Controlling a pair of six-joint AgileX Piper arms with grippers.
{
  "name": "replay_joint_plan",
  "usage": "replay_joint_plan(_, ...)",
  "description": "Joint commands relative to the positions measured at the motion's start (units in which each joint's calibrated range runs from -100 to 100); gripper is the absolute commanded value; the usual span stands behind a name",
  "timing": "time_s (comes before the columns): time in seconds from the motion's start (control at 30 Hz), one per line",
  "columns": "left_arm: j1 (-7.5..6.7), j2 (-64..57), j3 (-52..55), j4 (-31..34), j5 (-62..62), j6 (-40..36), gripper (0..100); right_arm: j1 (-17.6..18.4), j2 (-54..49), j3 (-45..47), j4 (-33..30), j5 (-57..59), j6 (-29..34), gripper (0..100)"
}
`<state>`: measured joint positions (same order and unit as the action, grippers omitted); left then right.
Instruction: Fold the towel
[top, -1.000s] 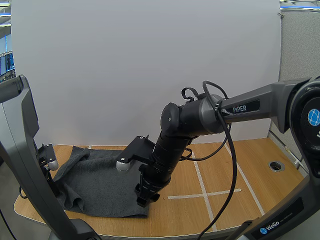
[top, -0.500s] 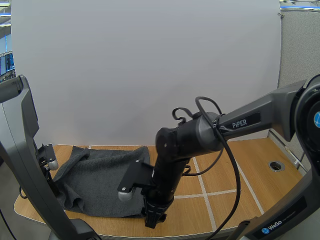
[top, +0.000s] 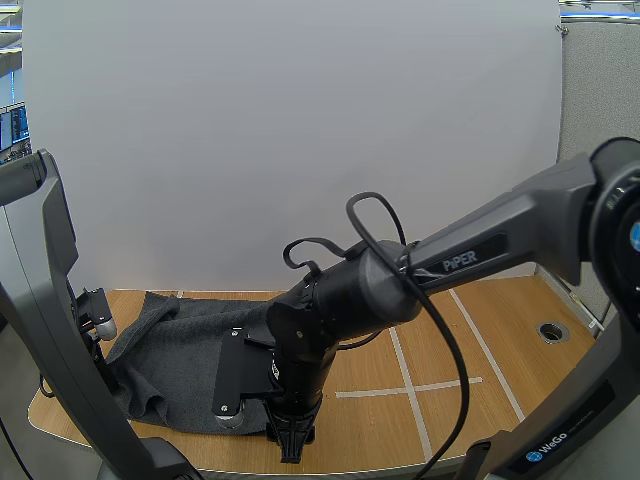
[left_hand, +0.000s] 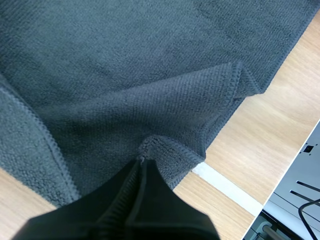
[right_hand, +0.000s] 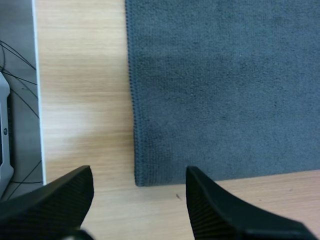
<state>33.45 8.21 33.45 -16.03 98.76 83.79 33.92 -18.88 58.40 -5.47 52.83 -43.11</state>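
A dark grey terry towel (top: 190, 350) lies at the lower left of the high view on the wooden table (top: 450, 420).
The left gripper (left_hand: 141, 164) pinches a puckered towel edge between closed fingers; the right gripper (right_hand: 139, 172) hovers, fingers spread, above a towel corner.

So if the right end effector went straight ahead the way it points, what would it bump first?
Probably the corner of the towel, just below the open right end effector, though one side may reach the bare table instead.
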Motion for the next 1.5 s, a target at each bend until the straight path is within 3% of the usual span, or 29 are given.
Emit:
replay_joint_plan(0.0, 0.07, -0.1, 0.3, 0.2, 1.2, -0.5, 0, 0.1, 1.0, 0.2, -0.8, -2.7, 0.7, 89)
replay_joint_plan(0.27, 0.07, -0.1, 0.3, 0.2, 1.2, -0.5, 0, 0.1, 5.1, 0.2, -3.1, -8.6, 0.7, 89)
replay_joint_plan(0.37, 0.07, -0.1, 0.3, 0.2, 1.2, -0.5, 0, 0.1, 6.1, 0.2, -3.6, -9.9, 0.7, 80)
replay_joint_plan(0.53, 0.07, -0.1, 0.3, 0.2, 1.2, -0.5, 0, 0.1, 6.2, 0.2, -5.6, -10.4, 0.7, 54)
replay_joint_plan(0.77, 0.07, -0.1, 0.3, 0.2, 1.2, -0.5, 0, 0.1, 6.2, 0.2, -7.5, -11.4, 2.3, 50)
replay_joint_plan(1.2, 0.07, -0.1, 0.3, 0.2, 1.2, -0.5, 0, 0.1, 6.2, 0.2, -8.6, -10.7, 2.8, 2)
replay_joint_plan(1.47, 0.07, -0.1, 0.3, 0.4, 1.2, -0.5, 0, 0.1, 6.2, 0.2, -16.4, -4.7, 9.4, 0)
